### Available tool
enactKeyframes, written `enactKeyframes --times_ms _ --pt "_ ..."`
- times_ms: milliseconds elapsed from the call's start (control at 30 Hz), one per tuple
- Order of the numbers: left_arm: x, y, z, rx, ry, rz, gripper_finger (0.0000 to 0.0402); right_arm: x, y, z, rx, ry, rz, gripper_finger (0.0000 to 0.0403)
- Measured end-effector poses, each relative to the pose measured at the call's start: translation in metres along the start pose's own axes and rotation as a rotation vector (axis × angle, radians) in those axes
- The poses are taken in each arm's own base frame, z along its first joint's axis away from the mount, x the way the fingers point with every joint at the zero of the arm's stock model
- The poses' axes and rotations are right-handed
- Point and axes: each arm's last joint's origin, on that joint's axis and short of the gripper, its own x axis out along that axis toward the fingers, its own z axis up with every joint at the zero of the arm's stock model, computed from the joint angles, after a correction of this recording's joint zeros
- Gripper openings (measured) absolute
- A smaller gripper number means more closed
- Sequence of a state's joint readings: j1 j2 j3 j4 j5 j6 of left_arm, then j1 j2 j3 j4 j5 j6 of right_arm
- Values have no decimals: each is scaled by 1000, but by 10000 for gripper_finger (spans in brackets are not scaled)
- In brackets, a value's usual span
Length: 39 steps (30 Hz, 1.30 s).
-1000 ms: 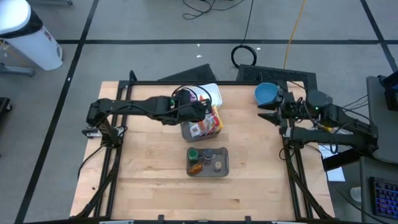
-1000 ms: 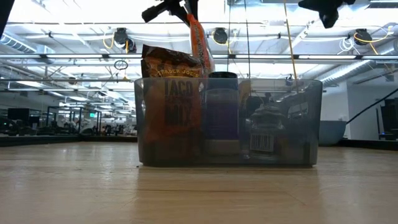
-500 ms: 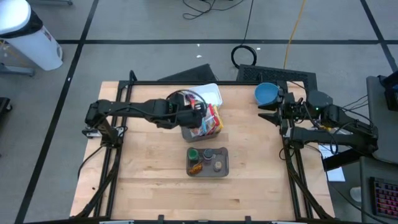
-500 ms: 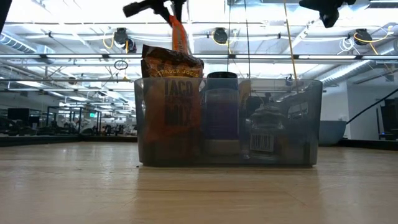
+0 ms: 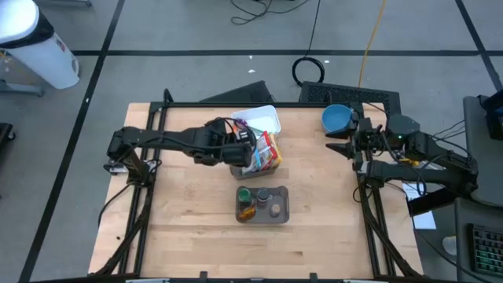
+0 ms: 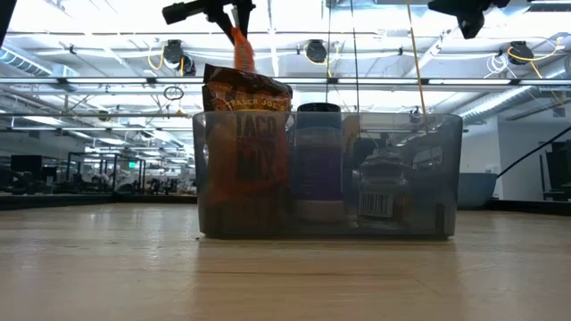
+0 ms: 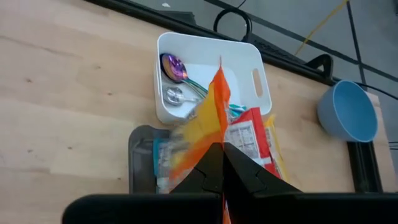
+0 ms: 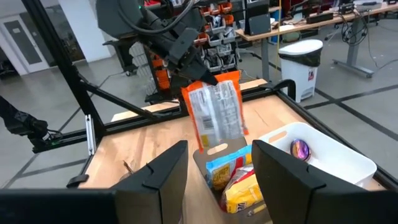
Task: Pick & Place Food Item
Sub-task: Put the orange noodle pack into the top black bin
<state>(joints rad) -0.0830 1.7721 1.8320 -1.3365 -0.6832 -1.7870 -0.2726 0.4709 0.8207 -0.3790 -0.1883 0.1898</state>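
One orange snack packet [image 8: 214, 112] pinched in left gripper [image 7: 222, 163] above grey bin [image 5: 236, 168]; right gripper [image 8: 216, 168] spread, idle at three o'clock. Advise lifting clear before carrying.

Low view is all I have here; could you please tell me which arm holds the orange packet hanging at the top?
Observer: The left gripper is shut on the orange packet.
Operator: Thank you. What lies under the packet?
Observer: A grey bin filled with snack packets; the orange packet hangs just above it.
Operator: Is anything next to that bin?
Observer: A white tray holding spoons sits right beside it.
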Motion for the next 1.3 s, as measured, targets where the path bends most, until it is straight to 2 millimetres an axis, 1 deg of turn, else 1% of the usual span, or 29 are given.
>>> enactKeyframes --times_ms 367,600,800,1033,1167,1300 --pt "11 -2 13 11 5 32 0 0 0 0 7 0 0 171" --pt "20 -2 9 14 28 51 0 0 0 0 7 0 0 171" --pt "35 6 -4 -15 72 88 0 0 0 0 7 0 0 171" --pt "54 10 -28 -73 99 39 0 0 0 0 7 0 0 171" --pt "60 14 -38 -87 122 32 0 0 0 0 7 0 0 171" --pt "64 17 -42 -108 122 36 0 0 0 0 7 0 0 171"
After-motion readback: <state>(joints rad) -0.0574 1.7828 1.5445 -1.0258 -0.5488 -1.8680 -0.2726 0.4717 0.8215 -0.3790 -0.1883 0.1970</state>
